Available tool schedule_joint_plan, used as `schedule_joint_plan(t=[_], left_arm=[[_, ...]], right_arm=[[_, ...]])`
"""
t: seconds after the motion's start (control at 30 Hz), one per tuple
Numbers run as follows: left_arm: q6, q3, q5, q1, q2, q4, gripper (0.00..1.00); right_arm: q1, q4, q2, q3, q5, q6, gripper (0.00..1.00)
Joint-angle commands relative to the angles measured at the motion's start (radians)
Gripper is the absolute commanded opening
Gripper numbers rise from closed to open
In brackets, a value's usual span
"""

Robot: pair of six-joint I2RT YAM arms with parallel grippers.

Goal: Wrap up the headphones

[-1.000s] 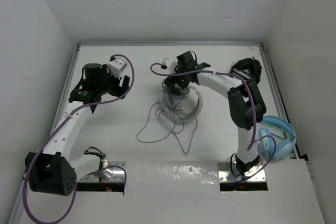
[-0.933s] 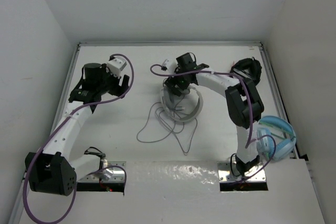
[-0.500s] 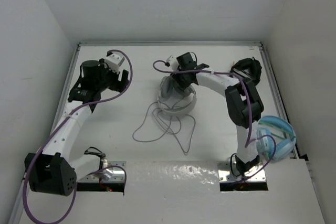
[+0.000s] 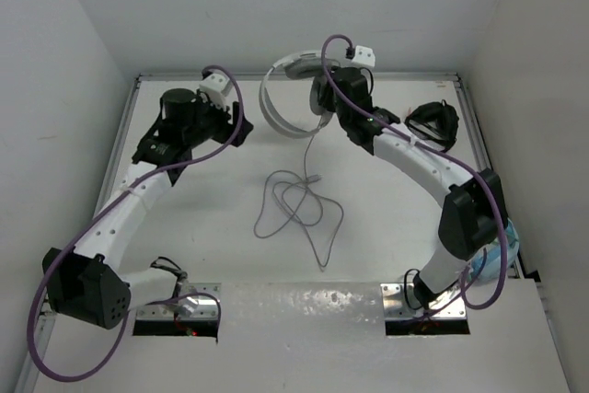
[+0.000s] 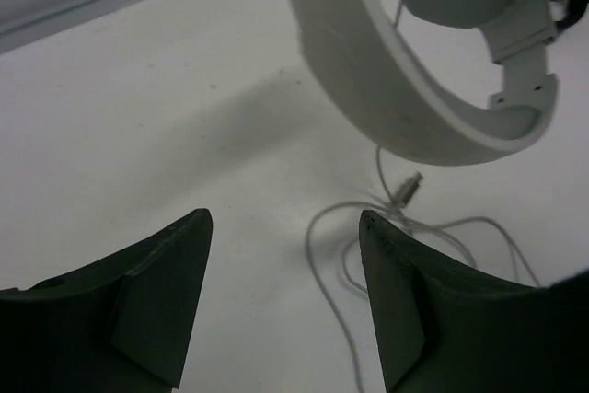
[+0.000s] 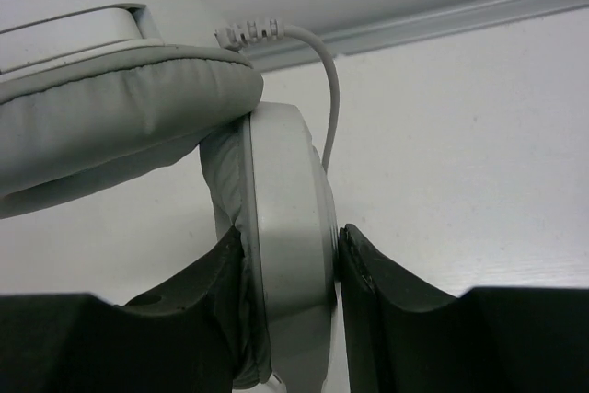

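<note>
**Fig.: both arms, three views.**

(a) Top view. My right pincer (image 4: 324, 101) holds the headphones (image 4: 293, 89) up off the table (image 4: 202, 227), near the back edge and approx. centre left-to-right. The headband (image 4: 272, 115) arcs out to the left of the grip. The cable (image 4: 299, 204) drops from the headphones to the table and lies there in loose, untidy loops in the mid area between my two arms. My left pincer (image 4: 235, 124) sits just left of the headband and is not touching it. The black headphones (image 4: 433, 121) lie at the far right of the table. The light blue headphones (image 4: 504, 244) are at the near right, mostly hidden behind my right arm.

(b) Right wrist. My right pincer (image 6: 290, 310) is clamped on one earcup (image 6: 285, 246), w/ one finger (image 6: 212, 310) against the padded side and the other against the hard shell. The second earcup (image 6: 110, 126) sits above and to the left, pad facing down. The cable (image 6: 329, 89) leaves the top of the headphones via a ribbed collar and curves down behind the gripped earcup.

(c) Left wrist. My left pincer (image 5: 281, 292) is spread wide, w/ nothing between the fingers (image 5: 166, 292). The headband (image 5: 386, 89) hangs ahead of it, casting a shadow on the table (image 5: 138, 135). The plug (image 5: 408, 192) rests on the table beneath, among the cable loops.
</note>
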Motion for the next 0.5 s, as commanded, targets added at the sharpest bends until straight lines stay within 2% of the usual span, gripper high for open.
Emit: schedule_joint_plan(t=[0.0, 0.23, 0.47], left_arm=[[-0.148, 0.049, -0.068, -0.033, 0.029, 0.039, 0.62], [-0.242, 0.133, -0.019, -0.038, 0.046, 0.065, 0.61], [-0.167, 0.139, 0.056, -0.050, 0.015, 0.033, 0.62]], right_arm=[[0.093, 0.148, -0.009, 0.006, 0.170, 0.073, 0.00], [0.127, 0.176, -0.015, 0.001, 0.227, 0.106, 0.00], [0.135, 0.184, 0.002, 0.027, 0.225, 0.111, 0.00]])
